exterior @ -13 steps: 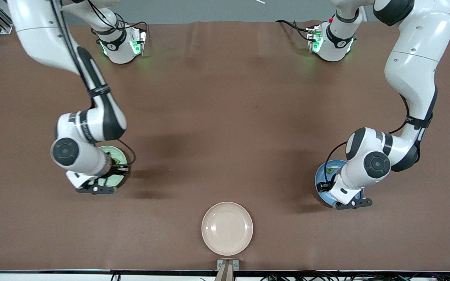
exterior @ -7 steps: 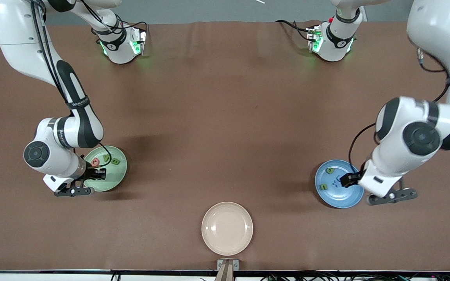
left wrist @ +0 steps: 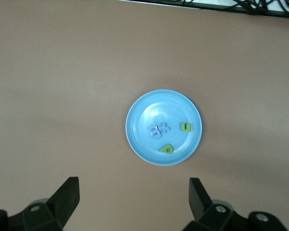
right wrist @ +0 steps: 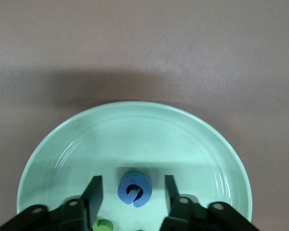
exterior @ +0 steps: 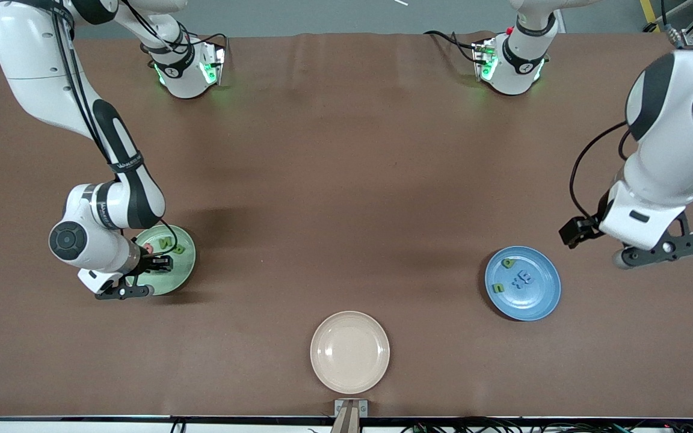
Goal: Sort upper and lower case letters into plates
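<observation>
The pale green plate (exterior: 183, 269) lies toward the right arm's end and holds a pink Q (exterior: 148, 247), a green N (exterior: 165, 244) and a green B (exterior: 179, 248). My right gripper (exterior: 137, 278) hangs low over this plate, open. In the right wrist view the gripper (right wrist: 132, 192) straddles a blue G (right wrist: 127, 185) that lies flat on the green plate (right wrist: 86, 125), its fingers clear of it. The blue plate (exterior: 542, 294) holds a green p (exterior: 508, 263), a green u (exterior: 498, 288) and blue x and m (exterior: 524, 278). My left gripper (exterior: 662, 252) is open and empty, high in the air beside the blue plate (left wrist: 144, 115).
A beige plate (exterior: 350, 352) lies empty near the table's front edge at the middle. Both arm bases stand at the table's top edge in the front view. A green letter edge (right wrist: 103, 225) shows by the right gripper's finger.
My left gripper has risen off the blue plate and swung out toward the left arm's end, uncovering its letters. My right gripper has shifted a little over the green plate.
</observation>
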